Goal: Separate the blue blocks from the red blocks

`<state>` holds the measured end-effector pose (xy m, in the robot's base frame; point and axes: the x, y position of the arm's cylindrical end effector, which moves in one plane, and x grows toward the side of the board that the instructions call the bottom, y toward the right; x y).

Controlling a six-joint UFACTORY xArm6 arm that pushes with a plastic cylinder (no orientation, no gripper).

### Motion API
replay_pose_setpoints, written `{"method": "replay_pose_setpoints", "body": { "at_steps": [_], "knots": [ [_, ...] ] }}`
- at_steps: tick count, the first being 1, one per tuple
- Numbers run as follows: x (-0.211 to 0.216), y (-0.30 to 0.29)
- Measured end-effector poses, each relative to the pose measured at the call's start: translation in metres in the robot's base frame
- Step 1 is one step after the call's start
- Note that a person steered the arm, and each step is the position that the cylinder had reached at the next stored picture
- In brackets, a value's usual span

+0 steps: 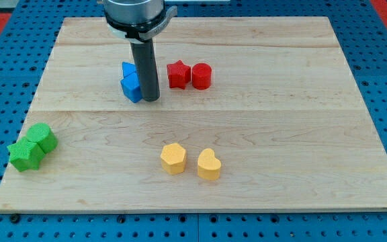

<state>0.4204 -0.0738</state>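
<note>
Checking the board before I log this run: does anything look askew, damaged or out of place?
Nothing looks damaged. The one oddity: the green blocks sit at the board's left edge, one slightly overhanging. My tip rests against the blue blocks, with the red star and red cylinder just to the view's right.

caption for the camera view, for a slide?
My tip beside the blue blocks, between them and the red star and red cylinder.
</note>
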Motion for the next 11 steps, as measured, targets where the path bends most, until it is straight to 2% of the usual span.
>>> {"method": "replay_pose_setpoints", "body": {
  "at_steps": [1, 3, 5, 11],
  "knots": [
    [0.017, 0.008],
    [0.000, -0.041],
    [-0.023, -0.054],
    [-0.184, -0.016]
  ]
}}
